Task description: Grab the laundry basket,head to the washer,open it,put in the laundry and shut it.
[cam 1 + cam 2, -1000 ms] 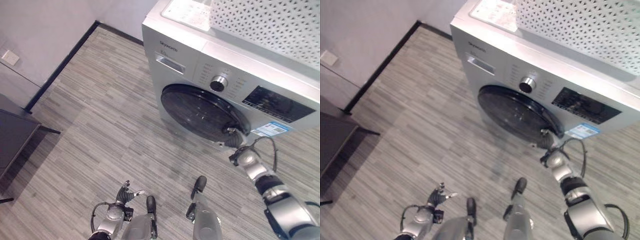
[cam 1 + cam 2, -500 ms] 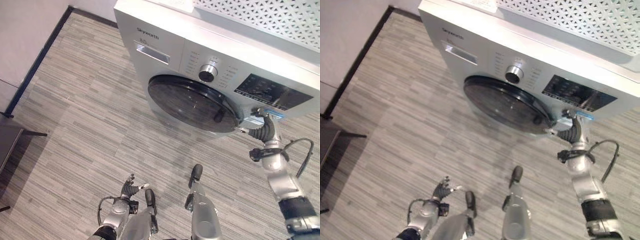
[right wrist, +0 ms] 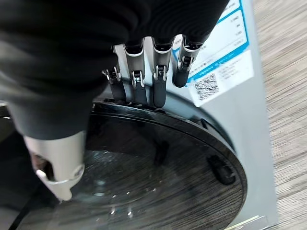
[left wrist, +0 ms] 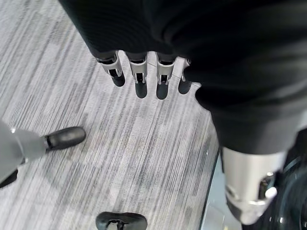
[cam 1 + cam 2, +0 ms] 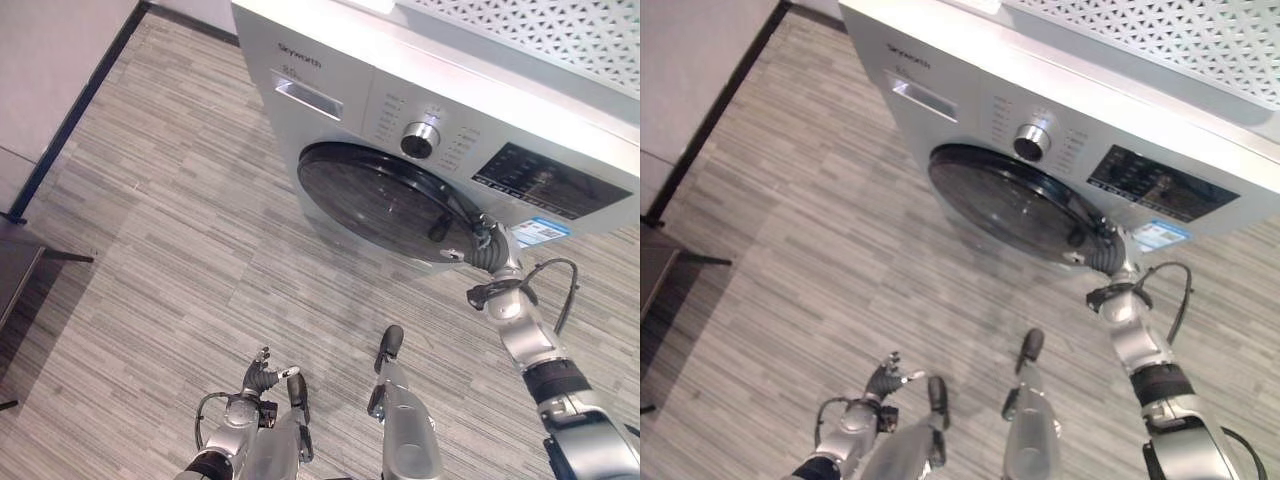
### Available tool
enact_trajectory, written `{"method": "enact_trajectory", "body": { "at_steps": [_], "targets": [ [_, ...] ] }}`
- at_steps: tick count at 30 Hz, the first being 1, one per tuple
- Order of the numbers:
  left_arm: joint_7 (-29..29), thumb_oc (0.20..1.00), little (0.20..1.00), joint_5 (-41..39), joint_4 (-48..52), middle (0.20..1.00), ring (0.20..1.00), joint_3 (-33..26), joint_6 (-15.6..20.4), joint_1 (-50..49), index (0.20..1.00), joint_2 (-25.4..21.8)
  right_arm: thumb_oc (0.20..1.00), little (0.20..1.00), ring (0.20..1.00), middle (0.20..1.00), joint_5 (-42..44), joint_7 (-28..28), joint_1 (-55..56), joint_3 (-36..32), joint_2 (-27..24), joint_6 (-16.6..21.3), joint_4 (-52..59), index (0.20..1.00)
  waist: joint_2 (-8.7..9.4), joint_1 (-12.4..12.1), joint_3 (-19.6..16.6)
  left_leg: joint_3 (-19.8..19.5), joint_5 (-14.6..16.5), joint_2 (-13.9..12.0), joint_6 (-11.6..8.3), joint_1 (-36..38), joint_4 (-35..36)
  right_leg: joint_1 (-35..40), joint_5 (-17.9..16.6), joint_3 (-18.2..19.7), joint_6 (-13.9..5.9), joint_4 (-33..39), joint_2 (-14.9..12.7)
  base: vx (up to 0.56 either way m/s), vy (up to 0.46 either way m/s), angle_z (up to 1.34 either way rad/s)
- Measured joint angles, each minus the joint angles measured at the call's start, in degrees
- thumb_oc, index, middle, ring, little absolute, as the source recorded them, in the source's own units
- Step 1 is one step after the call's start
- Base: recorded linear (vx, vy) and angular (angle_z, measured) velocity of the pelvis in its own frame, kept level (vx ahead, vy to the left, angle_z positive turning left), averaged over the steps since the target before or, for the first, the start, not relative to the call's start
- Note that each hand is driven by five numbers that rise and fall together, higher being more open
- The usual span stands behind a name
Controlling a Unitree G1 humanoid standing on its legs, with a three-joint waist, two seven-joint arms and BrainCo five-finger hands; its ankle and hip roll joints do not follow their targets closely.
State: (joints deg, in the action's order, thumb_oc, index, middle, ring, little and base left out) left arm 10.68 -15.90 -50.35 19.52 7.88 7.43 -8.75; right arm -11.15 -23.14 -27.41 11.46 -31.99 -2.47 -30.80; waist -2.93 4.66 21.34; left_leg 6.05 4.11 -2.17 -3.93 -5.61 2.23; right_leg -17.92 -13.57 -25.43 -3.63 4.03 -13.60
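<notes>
Two hands to track, and I start on the left: my left robot hand (image 5: 262, 377) hangs low over the wood-look floor (image 5: 170, 230) near the bottom of the head view, fingers loose and straight, holding nothing, much as it was a second ago. Moving right, the washer (image 5: 450, 110) stands with its dark round door (image 5: 385, 200) shut. The change is on the far side. Half a second ago my right robot hand (image 5: 490, 245) was by the blue label (image 5: 541, 233); now it has moved across against the door's right rim, beside the latch. In the right wrist view the fingers (image 3: 158, 91) run straight down with their dark tips at the black rim, the thumb out over the glass, nothing curled round anything. I read this as lining up to pull the door open, a step not yet done. I cannot find the laundry basket in either hand or on the floor around me, so loading has to wait.
</notes>
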Motion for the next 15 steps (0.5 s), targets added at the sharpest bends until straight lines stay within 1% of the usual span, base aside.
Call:
{"method": "enact_trajectory", "body": {
  "at_steps": [2,5,6,11,15],
  "targets": [
    [0.07,1.000,1.000,-0.08,-0.01,1.000,1.000,0.04,0.08,-0.06,1.000,0.03,1.000,1.000,1.000,1.000,0.39,-0.23,-0.56,0.25,0.46,0.01,-0.71,1.000,-0.01,-0.04,0.00,-0.05,-0.15,0.04,0.02,-0.04,-0.01,-0.01,-0.03,0.00,0.04,-0.01,-0.05,0.01,0.005,0.03],
    [0.31,1.000,1.000,-2.16,0.28,1.000,1.000,0.13,0.90,-0.05,1.000,0.14,1.000,1.000,1.000,1.000,1.50,-1.71,-3.65,1.48,1.97,0.06,-4.64,1.000,-0.11,0.09,-0.06,-0.25,-0.60,-0.03,-0.25,-0.42,-0.02,-0.35,-0.27,0.02,0.36,0.05,0.07,0.00,0.000,0.00],
    [0.40,1.000,1.000,-2.22,0.35,1.000,1.000,0.88,1.15,-0.05,1.000,0.13,1.000,1.000,1.000,1.000,2.52,-1.96,-4.88,1.67,3.18,0.08,-5.68,1.000,-0.21,0.06,-0.10,-0.24,-0.81,-0.08,-0.25,-0.71,0.02,-0.78,-0.38,0.28,0.55,0.04,0.17,0.01,0.007,-0.04],
    [0.51,1.000,1.000,-2.21,0.89,1.000,1.000,0.98,1.60,-0.03,1.000,0.25,1.000,1.000,1.000,1.000,3.77,-1.84,-4.54,2.38,3.72,0.09,-3.41,1.000,-0.43,0.37,-0.23,-0.17,-1.71,-0.40,-0.53,-1.76,0.34,-2.06,-1.01,0.49,1.47,0.16,0.56,0.00,0.001,-0.01],
    [1.66,1.000,1.000,-2.09,0.37,1.000,1.000,1.44,1.53,0.00,1.000,0.61,1.000,1.000,1.000,1.000,8.08,-0.30,-2.23,6.77,5.64,1.12,-1.66,1.000,-0.46,0.84,-0.36,0.27,-2.32,-0.80,-0.87,-1.05,1.12,-2.06,-1.33,1.17,2.17,0.17,1.25,-0.01,0.005,-0.08]
  ]
}}
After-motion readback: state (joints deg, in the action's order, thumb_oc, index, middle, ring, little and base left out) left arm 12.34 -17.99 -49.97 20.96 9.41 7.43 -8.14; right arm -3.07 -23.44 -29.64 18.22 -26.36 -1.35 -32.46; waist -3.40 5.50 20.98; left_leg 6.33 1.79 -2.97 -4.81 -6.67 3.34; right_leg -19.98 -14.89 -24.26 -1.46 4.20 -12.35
